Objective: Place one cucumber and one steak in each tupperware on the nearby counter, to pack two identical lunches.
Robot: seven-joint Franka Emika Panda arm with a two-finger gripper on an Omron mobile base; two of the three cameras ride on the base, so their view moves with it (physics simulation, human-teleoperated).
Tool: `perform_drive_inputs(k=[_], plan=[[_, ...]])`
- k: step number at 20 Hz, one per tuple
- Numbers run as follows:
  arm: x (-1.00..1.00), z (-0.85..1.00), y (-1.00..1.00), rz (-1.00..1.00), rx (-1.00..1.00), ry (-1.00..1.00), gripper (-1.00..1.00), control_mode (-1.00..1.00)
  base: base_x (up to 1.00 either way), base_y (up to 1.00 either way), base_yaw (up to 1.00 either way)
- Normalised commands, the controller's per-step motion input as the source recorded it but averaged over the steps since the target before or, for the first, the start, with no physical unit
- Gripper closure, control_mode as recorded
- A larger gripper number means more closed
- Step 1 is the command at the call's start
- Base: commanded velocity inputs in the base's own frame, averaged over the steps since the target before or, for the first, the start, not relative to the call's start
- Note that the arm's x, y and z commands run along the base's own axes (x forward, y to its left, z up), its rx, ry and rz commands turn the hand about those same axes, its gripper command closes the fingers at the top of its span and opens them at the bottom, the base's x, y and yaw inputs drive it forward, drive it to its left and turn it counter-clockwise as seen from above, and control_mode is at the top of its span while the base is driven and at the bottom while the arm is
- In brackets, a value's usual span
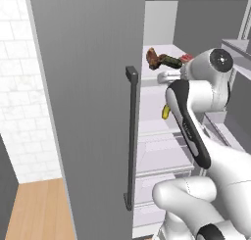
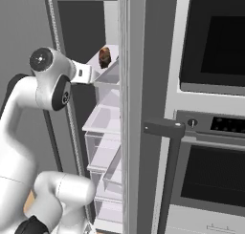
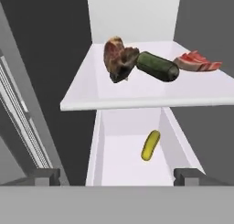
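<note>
Two fingers (image 3: 117,176) wide apart (empty) | yellow-green cucumber (image 3: 150,145) just beyond, between them

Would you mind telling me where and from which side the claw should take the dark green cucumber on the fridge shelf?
Grip the dark green cucumber across its round middle, coming straight in from the open front of the shelf. It lies flat, one end against the brown steak and the other near the red steak, so probably only its mid-length is free. The claw is open.
</note>
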Motion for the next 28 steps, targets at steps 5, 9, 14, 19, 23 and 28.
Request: perform_drive_inputs(k=[5, 9, 14, 19, 23, 28], plan=[[0.2, 0.37, -0.09, -0.24, 0.17, 0.0, -1.0, -1.0, 0.0, 0.0, 0.0], [0.22, 0.16, -0.28, -0.08, 0.26, 0.0, -1.0, -1.0, 0.0, 0.0, 0.0], [0.37, -0.02, -0.09, 0.0, 0.19, -0.03, -1.0, -1.0, 0.0, 0.0, 0.0], [0.6, -0.05, 0.0, 0.0, 0.1, 0.0, -1.0, -1.0, 0.0, 0.0, 0.0], [0.61, -0.04, 0.0, 0.0, 0.11, 0.0, -1.0, -1.0, 0.0, 0.0, 0.0], [0.44, -0.02, 0.0, 0.0, 0.03, 0.0, -1.0, -1.0, 0.0, 0.0, 0.0]])
